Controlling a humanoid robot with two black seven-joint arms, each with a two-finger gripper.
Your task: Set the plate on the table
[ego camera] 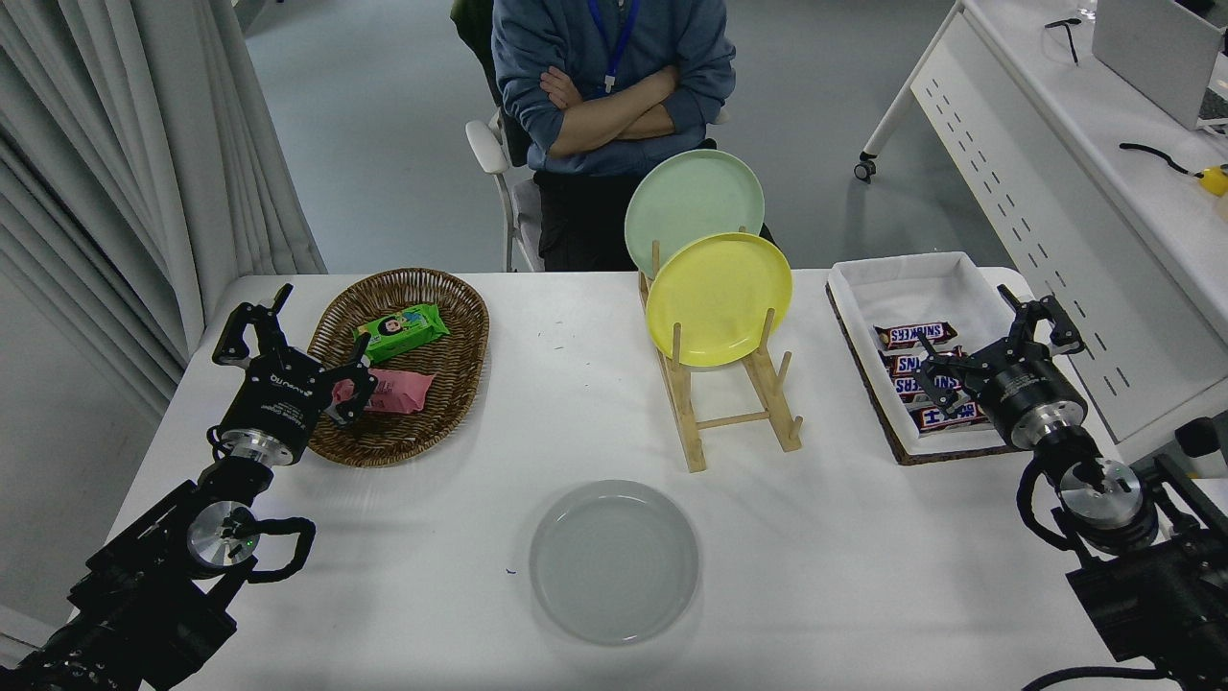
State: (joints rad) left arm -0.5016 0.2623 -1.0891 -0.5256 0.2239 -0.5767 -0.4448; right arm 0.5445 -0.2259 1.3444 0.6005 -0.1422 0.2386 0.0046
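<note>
The light-grey plate [614, 561] lies flat on the white surface [844, 576] near the middle of its near edge, with nothing touching it. The right pincer [998, 345] hangs with its fingers spread and empty near the right edge, over the white tray [911, 278] of candy bars [916, 334], well apart from the plate. The left pincer [288, 331], also spread and holding nothing, is parked near the left edge just beside the wicker basket [460, 355], while a yellow plate [720, 297] and a mint-green plate [686, 197] stand upright in the wooden rack [734, 422] toward the far edge.
</note>
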